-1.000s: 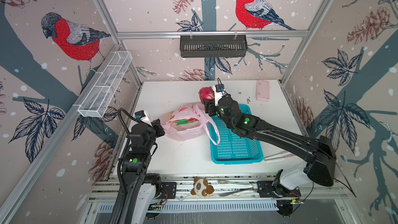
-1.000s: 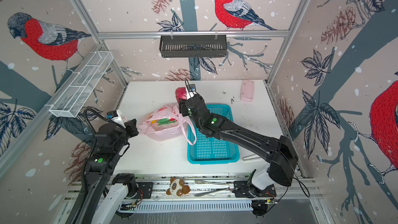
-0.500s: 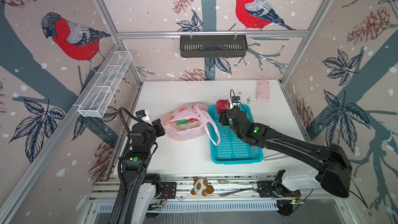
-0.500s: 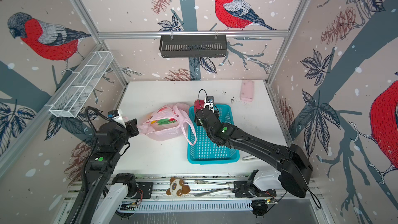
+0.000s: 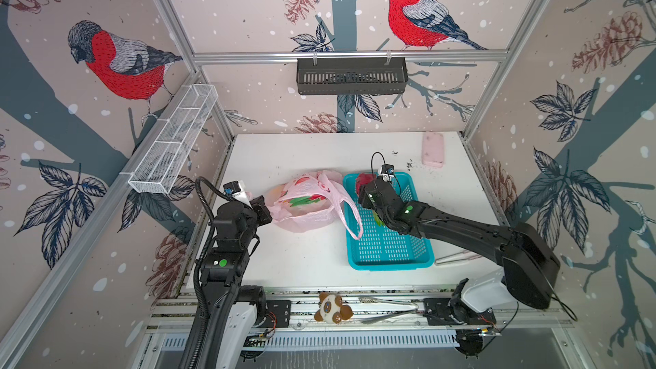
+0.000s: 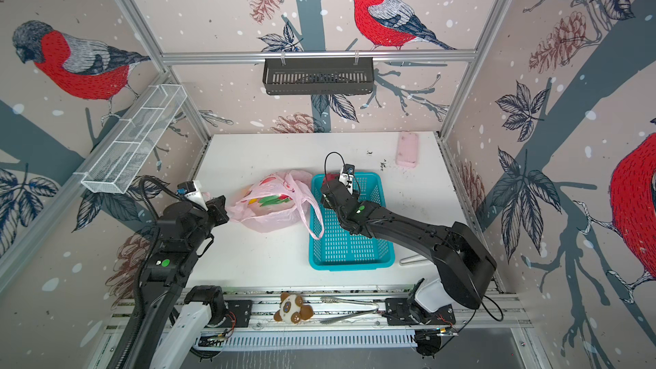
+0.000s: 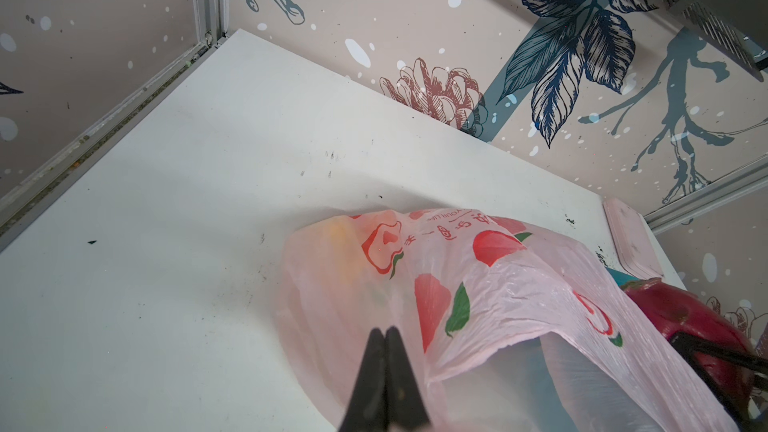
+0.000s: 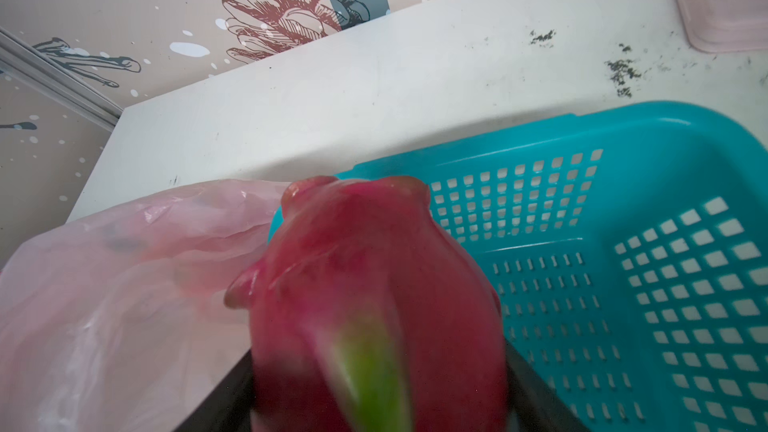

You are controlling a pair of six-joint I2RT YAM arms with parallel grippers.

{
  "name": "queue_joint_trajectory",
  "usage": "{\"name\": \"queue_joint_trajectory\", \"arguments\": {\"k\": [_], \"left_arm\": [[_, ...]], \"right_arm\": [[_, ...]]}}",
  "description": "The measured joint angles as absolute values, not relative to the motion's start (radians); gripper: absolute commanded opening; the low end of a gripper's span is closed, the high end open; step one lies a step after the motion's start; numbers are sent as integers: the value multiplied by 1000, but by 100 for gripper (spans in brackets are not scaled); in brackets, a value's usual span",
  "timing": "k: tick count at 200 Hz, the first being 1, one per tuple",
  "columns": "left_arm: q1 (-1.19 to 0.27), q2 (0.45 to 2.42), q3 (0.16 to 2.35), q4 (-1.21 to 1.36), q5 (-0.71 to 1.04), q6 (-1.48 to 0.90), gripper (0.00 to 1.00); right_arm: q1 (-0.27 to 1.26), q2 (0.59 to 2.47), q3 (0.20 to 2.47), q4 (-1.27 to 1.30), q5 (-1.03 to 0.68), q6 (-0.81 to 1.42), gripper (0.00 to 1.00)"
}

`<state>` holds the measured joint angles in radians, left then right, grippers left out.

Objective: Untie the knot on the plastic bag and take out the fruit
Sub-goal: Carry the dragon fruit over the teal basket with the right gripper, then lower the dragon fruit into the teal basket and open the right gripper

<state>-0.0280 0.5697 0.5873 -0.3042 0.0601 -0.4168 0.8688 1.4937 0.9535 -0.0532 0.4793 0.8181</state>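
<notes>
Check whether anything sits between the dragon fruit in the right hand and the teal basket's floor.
Nothing visible does: the dragon fruit hangs over the basket's bare far corner. The bag's handle loop drapes over the rim beside it.

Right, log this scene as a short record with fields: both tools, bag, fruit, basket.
left tool: shut, pinching the thin translucent pink plastic bag at its edge
right tool: closed around a magenta-red oval dragon fruit
fruit position: at the far corner of the teal perforated plastic basket, beside the bag
bag handles: untied, one loop draped over the basket's rim
bag contents: something yellowish shows through
</notes>
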Motion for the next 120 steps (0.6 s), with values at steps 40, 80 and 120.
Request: {"name": "queue_joint_trajectory", "arguments": {"k": [40,80,120], "left_arm": [[-28,570,587,-304,60,-416,0],[-28,570,587,-304,60,-413,0],[-28,572,587,-304,60,-413,0]], "right_arm": [[854,1535,939,-22,435,863,55],[842,1576,930,9,400,887,56],[830,1612,929,31,371,894,58]]}}
